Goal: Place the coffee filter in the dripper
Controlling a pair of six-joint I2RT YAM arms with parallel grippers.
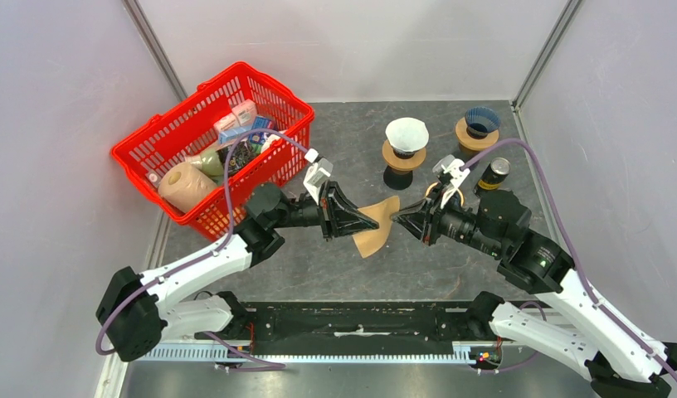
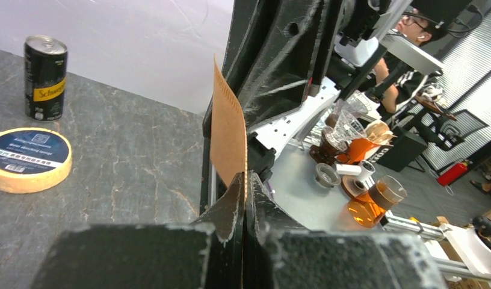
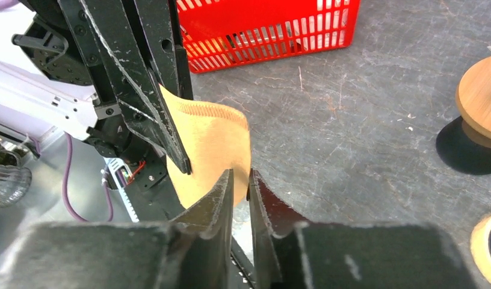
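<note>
Brown coffee filter [image 1: 372, 239] hangs mid-frame above the surface [image 1: 319, 269], held between the two arms. Left gripper [image 2: 244, 180] is clamped tight on the filter's left edge. Right gripper [image 3: 240, 177] is at its right edge, jaws slightly apart, paper edge in the gap. White dripper [image 1: 406, 134] and blue dripper [image 1: 482, 121] stand upper right, well apart from it.

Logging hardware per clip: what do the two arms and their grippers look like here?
The left arm and right arm match: white links, black joint housings, and a purple cable looping along each. The left gripper and right gripper have black wedge-shaped fingers with a rough texture and whitish scuffed edges.
</note>
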